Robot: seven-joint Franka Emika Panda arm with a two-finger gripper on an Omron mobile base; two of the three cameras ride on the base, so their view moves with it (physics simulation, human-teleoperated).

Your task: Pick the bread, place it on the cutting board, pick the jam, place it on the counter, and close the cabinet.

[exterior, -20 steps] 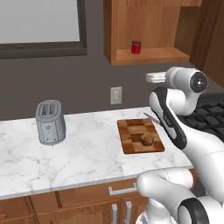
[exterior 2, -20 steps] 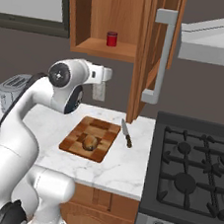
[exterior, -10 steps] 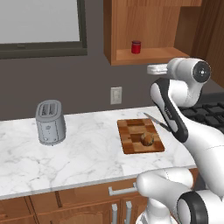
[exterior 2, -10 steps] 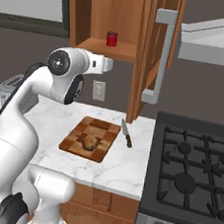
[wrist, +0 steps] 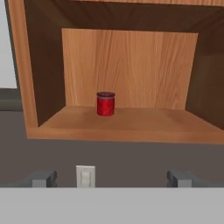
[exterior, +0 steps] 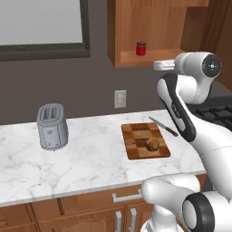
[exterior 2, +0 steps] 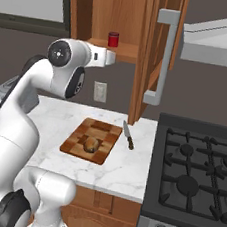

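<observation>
**A:** So the bread (exterior: 152, 144) is parked on the board (exterior: 136, 146) already, near the middle. First half of the job can be called done, judging by that.

**B:** Yep, and the jam (wrist: 105, 103) is what's being lined up now. It's upright on the cabinet (exterior 2: 143, 53) shelf, a bit left of middle and set back from the front lip, nothing beside it.

**A:** Why is the hand held so level, though?

**B:** Because the jar sits inside a box. It can't be taken from above with the cabinet top in the way, so it has to be approached from the front, along the shelf. In the hand view the jar is seen dead ahead and slightly above the finger line, so the hand probably needs to be raised a touch and pushed in.

**A:** And the jaws?

**B:** Spread as wide as they go, nothing between them. The gripper (wrist: 112, 178) is well short of the jar, out in front of the shelf edge. Makes sense, since a round jar needs that gap to be slipped around.

**A:** The door's been left swung out to the right, handle (exterior 2: 160, 56) facing the stove.

**B:** Has to be, or the shelf can't be reached. It gets shut last. The knife (exterior 2: 129, 135) lying on the worktop (exterior: 86, 158) just past the board should be avoided when the jar is set down. Plenty of bare marble between board and toaster (exterior: 51, 126) for that.
</observation>
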